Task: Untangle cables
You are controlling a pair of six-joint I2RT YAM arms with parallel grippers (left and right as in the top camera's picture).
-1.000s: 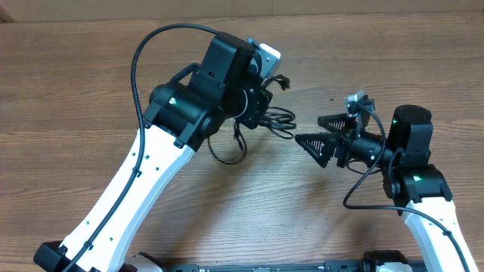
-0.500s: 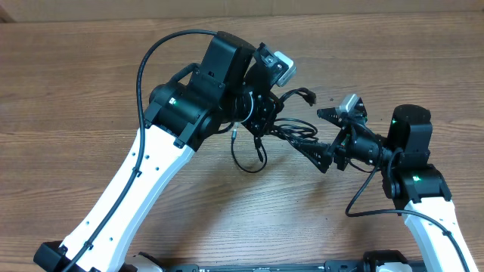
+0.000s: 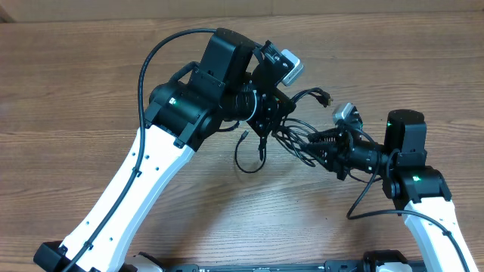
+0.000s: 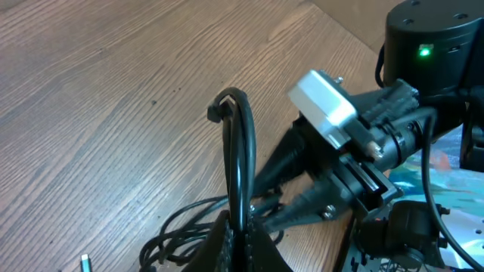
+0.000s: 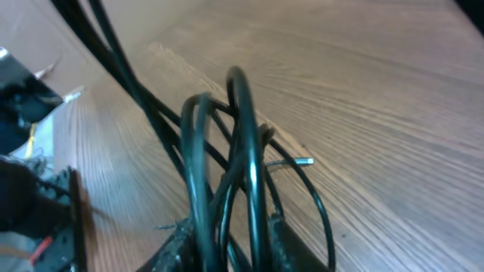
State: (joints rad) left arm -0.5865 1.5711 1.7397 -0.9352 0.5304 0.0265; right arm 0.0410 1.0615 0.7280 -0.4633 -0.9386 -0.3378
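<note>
- Pinches one loop of the cables [image 4: 243, 151] tight between the left fingers [image 4: 240, 230].
- Clamps the right fingers [image 5: 227, 238] on the same tangle, over the wooden worktop [image 3: 76, 91].

Even, soft light; faint shadows; right wrist view blurred.
</note>
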